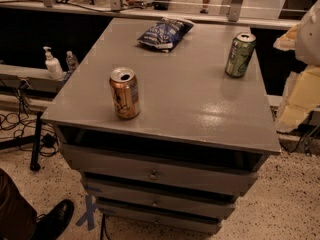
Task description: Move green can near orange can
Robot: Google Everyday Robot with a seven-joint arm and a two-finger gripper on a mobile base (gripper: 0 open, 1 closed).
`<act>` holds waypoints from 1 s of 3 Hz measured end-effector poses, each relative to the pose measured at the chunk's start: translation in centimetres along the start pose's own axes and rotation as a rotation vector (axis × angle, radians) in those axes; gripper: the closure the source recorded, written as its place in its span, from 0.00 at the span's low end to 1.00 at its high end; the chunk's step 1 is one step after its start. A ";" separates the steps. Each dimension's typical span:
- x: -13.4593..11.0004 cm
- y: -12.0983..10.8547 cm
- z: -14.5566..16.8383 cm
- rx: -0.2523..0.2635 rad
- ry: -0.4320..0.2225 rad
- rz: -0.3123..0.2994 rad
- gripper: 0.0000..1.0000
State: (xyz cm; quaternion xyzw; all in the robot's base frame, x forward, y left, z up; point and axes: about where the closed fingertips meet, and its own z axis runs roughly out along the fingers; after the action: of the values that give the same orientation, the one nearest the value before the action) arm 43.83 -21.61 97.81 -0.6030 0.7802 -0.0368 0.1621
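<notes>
Two cans are stood well apart on the tabletop (190, 101): the green can (240, 54) by the right edge toward the far corner, the orange can (124, 92) toward the near left corner. The gripper is to be seen at the right edge of the picture, open. The reach is judged not yet begun; the green can must first be approached and grasped.

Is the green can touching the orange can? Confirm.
No, the green can stands well apart from the orange can; open gripper in view.

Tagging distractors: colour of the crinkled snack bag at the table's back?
Crinkled snack bag: dark blue, white markings, camera view. Claw at frame's right edge.
</notes>
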 end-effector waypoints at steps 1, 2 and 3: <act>0.0 0.0 0.0 0.000 0.000 0.000 0.00; 0.9 -0.8 1.9 0.020 -0.017 0.043 0.00; 3.9 -4.3 5.4 0.079 -0.066 0.162 0.00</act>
State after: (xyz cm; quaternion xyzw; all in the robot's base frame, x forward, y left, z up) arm 48.58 -25.71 93.01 -0.5320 0.8186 -0.0342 0.2137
